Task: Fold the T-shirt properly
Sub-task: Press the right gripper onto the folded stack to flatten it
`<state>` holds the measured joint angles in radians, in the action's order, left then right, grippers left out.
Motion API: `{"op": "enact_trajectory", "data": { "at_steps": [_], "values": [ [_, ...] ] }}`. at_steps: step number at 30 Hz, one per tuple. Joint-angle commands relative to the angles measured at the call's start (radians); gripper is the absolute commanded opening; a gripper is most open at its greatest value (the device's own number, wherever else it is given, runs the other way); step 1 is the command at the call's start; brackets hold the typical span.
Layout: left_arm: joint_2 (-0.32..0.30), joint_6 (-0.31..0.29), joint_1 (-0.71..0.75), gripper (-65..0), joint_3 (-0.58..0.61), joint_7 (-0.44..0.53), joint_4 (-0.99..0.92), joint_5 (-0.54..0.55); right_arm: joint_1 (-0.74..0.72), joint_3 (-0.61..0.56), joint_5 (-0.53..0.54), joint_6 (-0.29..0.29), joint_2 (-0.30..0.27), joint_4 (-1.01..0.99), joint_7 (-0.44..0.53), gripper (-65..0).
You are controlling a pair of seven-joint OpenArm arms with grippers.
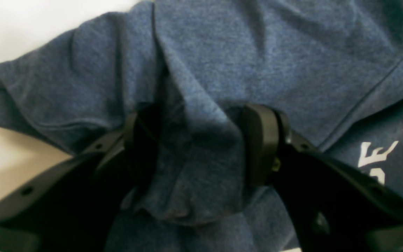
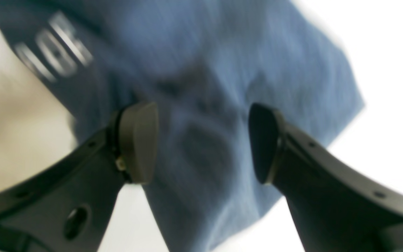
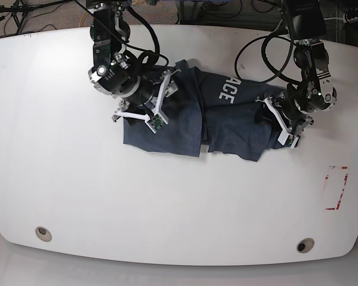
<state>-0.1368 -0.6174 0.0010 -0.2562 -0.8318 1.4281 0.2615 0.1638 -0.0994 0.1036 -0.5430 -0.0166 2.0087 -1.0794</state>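
Jaws (both pairs) straddle T-shirt folds.

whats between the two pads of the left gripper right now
A bunched fold of the T-shirt stands between the left gripper pads; the left wrist view shows it. Whether they pinch it is unclear.

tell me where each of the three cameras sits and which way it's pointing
Left wrist: rides behind the left gripper, looking down its fingers at the T-shirt; a raised fold of cloth lies between the two dark fingers.
Right wrist: rides behind the right gripper, facing blurred blue cloth and white table; the fingers stand apart.
Base: overhead, looking down at the table, both arms and the whole shirt.
Shared: the shirt's white letters show in all three.
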Motion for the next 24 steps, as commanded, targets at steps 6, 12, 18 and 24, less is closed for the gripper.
{"op": "enact_trajectory", "data": {
  "at_steps": [6, 12, 18, 24],
  "values": [
    [0.001, 0.006, 0.017, -31.4, 0.005, -0.1, -0.019, -0.054, 0.076, -0.01, 0.018, -0.007, -0.012, 0.024, 0.014, -25.7],
    [0.001, 0.006, 0.018, -31.3, 0.005, -0.1, -0.019, -0.054, 0.09, -0.047, 0.114, -0.006, 0.004, 0.024, 0.017, -25.7],
    [0.001, 0.003, 0.02, -31.3, 0.005, -0.1, -0.019, -0.054, 0.062, -0.053, 0.19, 0.005, 0.004, 0.016, 0.025, -25.7],
    [0.001, 0.003, 0.02, -31.3, 0.005, -0.1, -0.019, -0.054, 0.05, -0.052, 0.173, 0.047, 0.002, -0.022, 0.067, -25.7]
  ]
}}
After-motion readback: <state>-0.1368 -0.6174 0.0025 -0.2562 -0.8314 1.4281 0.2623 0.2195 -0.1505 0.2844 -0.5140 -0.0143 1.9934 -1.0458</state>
